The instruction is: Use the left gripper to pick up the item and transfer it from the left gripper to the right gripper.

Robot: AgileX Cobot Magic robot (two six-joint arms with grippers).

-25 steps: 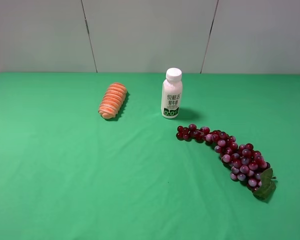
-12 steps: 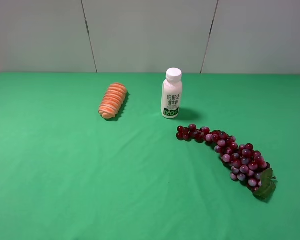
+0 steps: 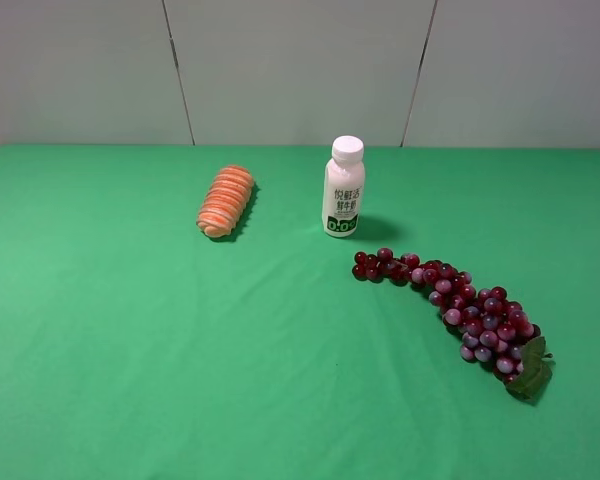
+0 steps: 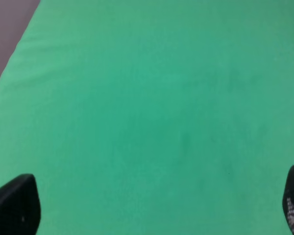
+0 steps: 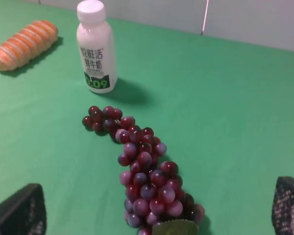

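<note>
The grapes (image 3: 460,305), a long dark red-purple bunch with a green leaf at the near right end, lie on the green cloth at the right. They also show in the right wrist view (image 5: 144,171), between the wide-apart fingertips (image 5: 19,213) of the open right gripper (image 5: 157,210), which hovers above them. The left gripper (image 4: 154,205) is open, with its fingertips (image 4: 14,205) at the corners of the left wrist view, over bare green cloth. Neither arm shows in the high view.
A white bottle (image 3: 343,187) stands upright behind the grapes; it also shows in the right wrist view (image 5: 96,46). An orange-striped bread roll (image 3: 226,201) lies to its left. The cloth's left edge (image 4: 14,44) shows in the left wrist view.
</note>
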